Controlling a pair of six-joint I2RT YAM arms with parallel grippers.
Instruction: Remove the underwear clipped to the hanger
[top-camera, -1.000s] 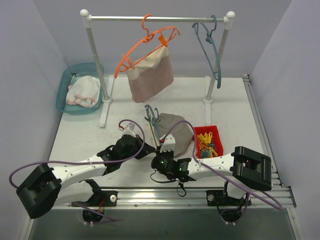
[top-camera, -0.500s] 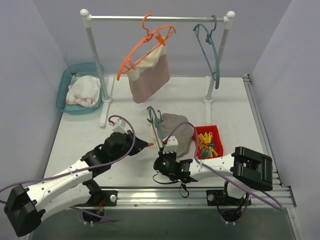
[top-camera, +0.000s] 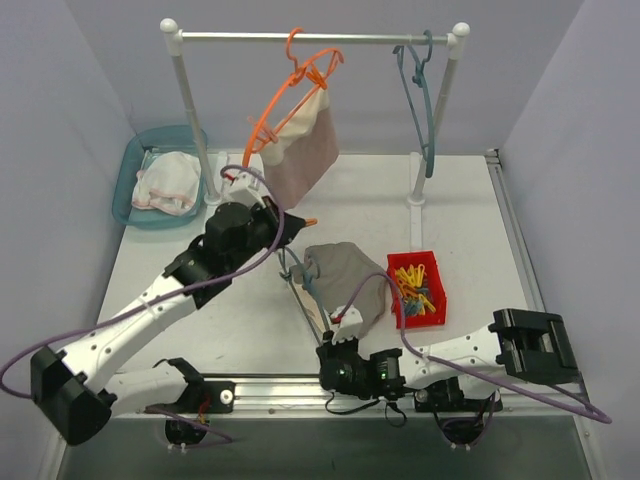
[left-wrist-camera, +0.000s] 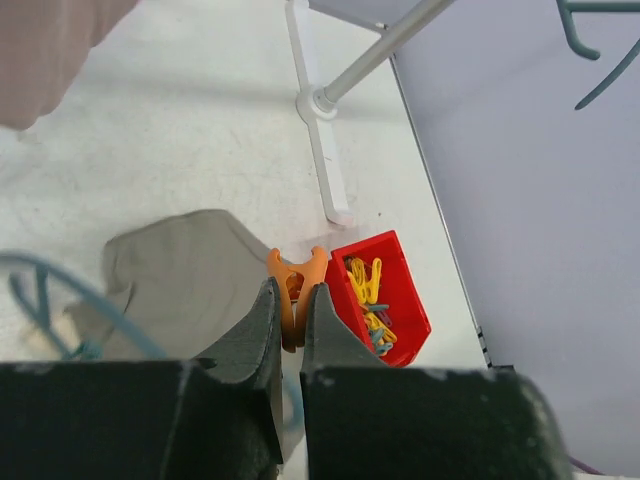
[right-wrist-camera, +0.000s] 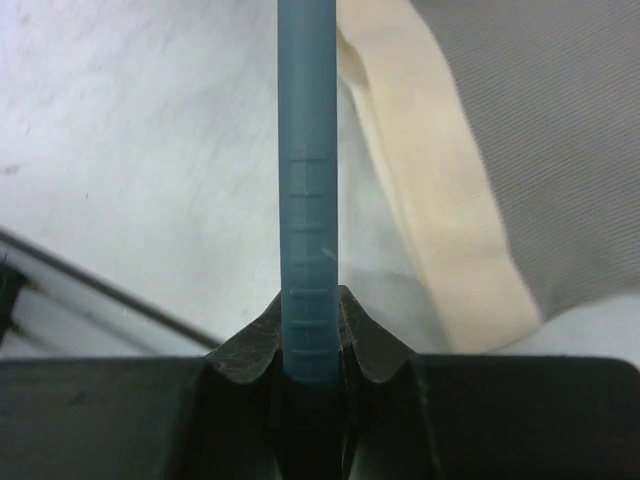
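Observation:
The taupe-beige underwear (top-camera: 350, 275) lies on the table, attached to a blue hanger (top-camera: 300, 290). My right gripper (top-camera: 332, 325) is shut on that hanger's bar (right-wrist-camera: 308, 200); the underwear (right-wrist-camera: 540, 130) and its cream waistband lie right of it. My left gripper (top-camera: 303, 221) is shut on an orange clip (left-wrist-camera: 293, 292), held above the taupe underwear (left-wrist-camera: 180, 280). The dusty pink underwear (top-camera: 300, 150) hangs clipped to an orange hanger (top-camera: 285, 90) on the rail. The white underwear (top-camera: 167, 183) lies in the teal basket (top-camera: 130, 170).
A red bin (top-camera: 418, 287) of clips sits right of the taupe underwear, also in the left wrist view (left-wrist-camera: 390, 290). A second blue hanger (top-camera: 425, 100) hangs on the white rack (top-camera: 310, 37). A rack foot (left-wrist-camera: 322, 160) stands beyond the bin.
My left gripper has risen and moved away from the hanger toward the rack, carrying the orange clip. My right gripper has pulled back toward the near edge, dragging the hanger and taupe underwear.

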